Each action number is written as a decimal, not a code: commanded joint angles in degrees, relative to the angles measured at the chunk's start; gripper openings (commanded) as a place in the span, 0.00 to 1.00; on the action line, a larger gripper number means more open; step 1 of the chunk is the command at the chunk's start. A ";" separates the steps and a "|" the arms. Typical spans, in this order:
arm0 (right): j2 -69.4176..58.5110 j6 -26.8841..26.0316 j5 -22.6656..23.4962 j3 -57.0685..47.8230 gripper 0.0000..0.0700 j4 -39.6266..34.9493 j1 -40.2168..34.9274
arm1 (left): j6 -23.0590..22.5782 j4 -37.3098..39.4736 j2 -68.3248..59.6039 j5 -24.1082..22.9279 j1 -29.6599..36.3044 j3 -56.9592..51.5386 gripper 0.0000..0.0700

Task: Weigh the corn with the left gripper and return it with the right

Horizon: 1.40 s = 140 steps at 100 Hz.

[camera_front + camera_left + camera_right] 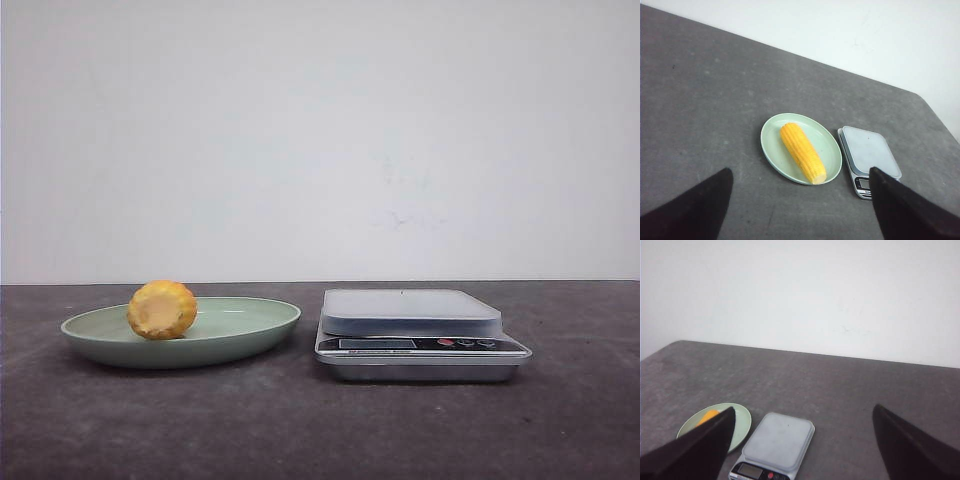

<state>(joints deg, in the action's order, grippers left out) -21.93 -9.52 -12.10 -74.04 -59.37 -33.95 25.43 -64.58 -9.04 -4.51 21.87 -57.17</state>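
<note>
Front view: corn (161, 309) on plate (250, 335) (pale green), seemingly beside scale (420, 335).

- Evenly and softly lit from above in all three views; bright, slightly washed-out white wall (320, 140).
- Only faint, diffuse shadows under the shallow pale green plate (250, 335) and the flat silver kitchen scale (420, 368) on the dark grey matte tabletop (320, 430).
- Mildly soft and grainy in the front view; perhaps a weak sheen on the scale's platform.
- Blurred, featureless black fingers (695, 210) near the left wrist lens; likewise out of focus in the right wrist view (910, 450).
</note>
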 commanded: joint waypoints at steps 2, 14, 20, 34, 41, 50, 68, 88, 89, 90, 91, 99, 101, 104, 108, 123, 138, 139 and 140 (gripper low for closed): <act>3.10 -1.03 0.13 3.96 0.79 0.20 0.33 | -0.72 1.22 0.17 0.09 0.11 0.37 0.69; 7.87 -1.55 1.25 11.45 0.79 0.94 1.22 | -1.07 2.97 0.17 0.31 0.11 3.04 0.51; 9.55 -2.58 2.51 14.86 0.74 2.19 1.53 | -1.03 3.82 0.17 0.50 0.11 4.28 0.38; 10.91 -3.54 3.13 19.15 0.00 4.66 1.64 | -1.46 5.95 0.15 0.50 0.11 6.23 0.01; 10.88 -3.58 3.30 19.91 0.01 6.08 1.62 | -2.16 6.71 0.17 0.48 0.11 6.40 0.01; 10.88 -3.58 3.61 20.04 0.01 7.52 1.62 | -2.23 7.56 0.17 0.50 0.11 6.40 0.01; 10.88 -3.52 3.45 20.02 0.01 7.52 1.62 | -2.25 7.41 0.17 0.48 0.11 6.38 0.01; 10.88 -3.50 3.43 20.02 0.02 7.52 1.62 | -2.25 7.41 0.17 0.48 0.11 6.38 0.01; 10.88 -3.52 3.43 20.02 0.01 7.52 1.62 | -2.25 7.41 0.17 0.48 0.11 6.38 0.01; 10.88 -3.50 3.43 20.02 0.01 7.52 1.62 | -2.25 7.41 0.17 0.48 0.11 6.38 0.01; 10.88 -3.52 3.43 20.02 0.01 7.52 1.62 | -2.25 7.41 0.17 0.48 0.11 6.38 0.01; 10.88 -3.50 3.41 20.02 0.02 7.52 1.64 | -2.25 7.41 0.17 0.48 0.11 6.38 0.01; 10.88 -3.52 3.43 20.02 0.02 7.52 1.64 | -2.23 7.41 0.17 0.48 0.11 6.38 0.01; 10.88 -3.52 3.43 20.02 0.01 7.52 1.62 | -2.25 7.41 0.17 0.48 0.11 6.38 0.01; 10.88 -3.50 3.43 20.02 0.01 7.52 1.62 | -2.25 7.41 0.17 0.48 0.11 6.38 0.01; 10.88 -3.52 3.43 20.02 0.02 7.52 1.62 | -2.25 7.54 0.63 0.46 -0.39 6.54 0.01; 10.88 -3.52 3.43 20.02 0.01 7.52 1.62 | -3.43 8.61 0.92 0.04 -6.45 8.55 0.01; 10.88 -3.52 3.43 20.02 0.01 7.52 1.62 | -3.78 9.22 0.94 -0.31 -7.04 8.90 0.01; 10.88 -3.52 3.43 20.02 0.02 7.52 1.62 | -3.96 9.92 0.98 -0.42 -7.65 9.27 0.01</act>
<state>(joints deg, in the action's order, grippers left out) -11.20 -12.43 -8.64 -53.47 -52.40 -32.14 23.49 -57.14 -8.43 -4.19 16.82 -48.90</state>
